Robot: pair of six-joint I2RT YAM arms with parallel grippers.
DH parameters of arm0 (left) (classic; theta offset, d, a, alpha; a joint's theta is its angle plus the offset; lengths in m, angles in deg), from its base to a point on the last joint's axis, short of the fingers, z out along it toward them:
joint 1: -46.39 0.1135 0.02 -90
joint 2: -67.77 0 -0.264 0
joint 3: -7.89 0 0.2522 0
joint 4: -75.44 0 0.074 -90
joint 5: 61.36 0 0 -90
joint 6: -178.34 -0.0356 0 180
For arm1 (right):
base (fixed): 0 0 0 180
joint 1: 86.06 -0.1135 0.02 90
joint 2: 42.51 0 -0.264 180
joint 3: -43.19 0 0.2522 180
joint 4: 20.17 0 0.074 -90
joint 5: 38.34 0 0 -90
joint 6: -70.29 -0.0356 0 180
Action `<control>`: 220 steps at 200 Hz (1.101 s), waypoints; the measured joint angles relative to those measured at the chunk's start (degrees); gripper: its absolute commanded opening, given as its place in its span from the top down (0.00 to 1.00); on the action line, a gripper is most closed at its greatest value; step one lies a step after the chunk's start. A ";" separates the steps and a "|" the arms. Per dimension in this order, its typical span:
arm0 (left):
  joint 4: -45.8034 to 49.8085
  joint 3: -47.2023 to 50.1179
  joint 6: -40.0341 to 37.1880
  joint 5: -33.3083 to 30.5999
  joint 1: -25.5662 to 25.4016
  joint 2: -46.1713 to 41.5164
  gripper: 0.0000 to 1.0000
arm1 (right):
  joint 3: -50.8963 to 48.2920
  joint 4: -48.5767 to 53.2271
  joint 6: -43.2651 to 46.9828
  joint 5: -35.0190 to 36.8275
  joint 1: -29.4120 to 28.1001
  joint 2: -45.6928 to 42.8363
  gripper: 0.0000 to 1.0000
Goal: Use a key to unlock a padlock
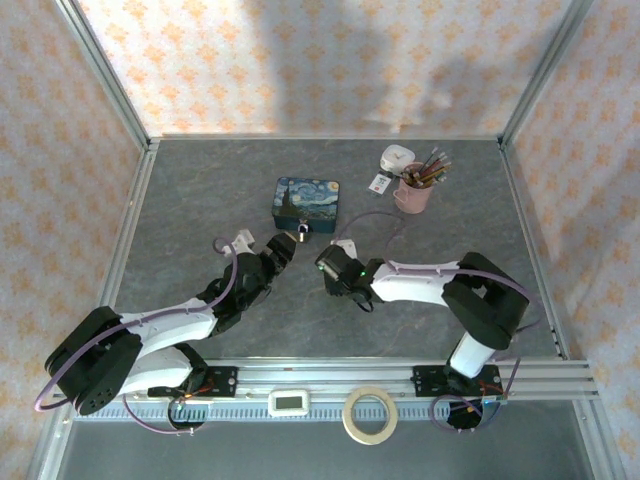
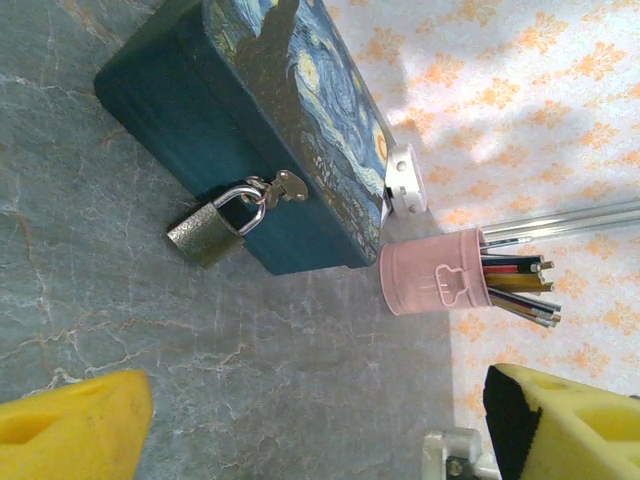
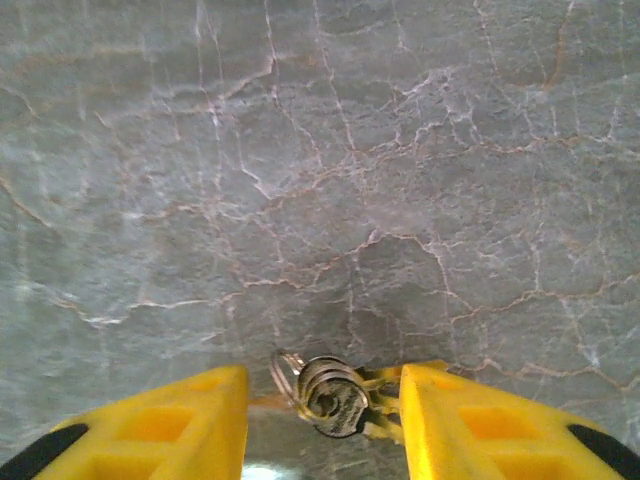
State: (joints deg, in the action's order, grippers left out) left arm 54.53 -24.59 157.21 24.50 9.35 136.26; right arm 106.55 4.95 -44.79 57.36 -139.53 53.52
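The padlock (image 2: 205,232) is small and brassy, and its shackle hangs through the hasp on the front of a blue starry-night tin (image 2: 260,120). From above, the padlock (image 1: 300,233) sits at the tin's (image 1: 306,200) near edge. My left gripper (image 1: 283,252) is just short of it and open, its yellow fingers (image 2: 75,425) wide apart with bare table between them. My right gripper (image 3: 322,395) is low over the table, jaws apart. The key (image 3: 338,403), on a small ring, lies between them against the right finger, with a gap to the left finger. From above, my right gripper (image 1: 326,262) is right of the padlock.
A pink cup of coloured pencils (image 1: 413,192) stands right of the tin, with a white object (image 1: 397,156) and a small card (image 1: 379,183) behind it. A tape roll (image 1: 370,414) and a white timer (image 1: 291,402) lie on the near rail. Patterned walls enclose the table.
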 measured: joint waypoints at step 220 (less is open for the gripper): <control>-6.05 0.28 -8.74 5.33 -1.73 2.60 0.21 | -2.84 -6.08 -9.62 -10.45 10.40 -8.07 1.00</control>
State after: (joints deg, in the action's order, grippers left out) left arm 48.47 -24.30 148.46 29.83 7.63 138.86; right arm 103.71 -1.13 -54.41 46.91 -129.13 45.45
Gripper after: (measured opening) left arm 0.802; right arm 0.042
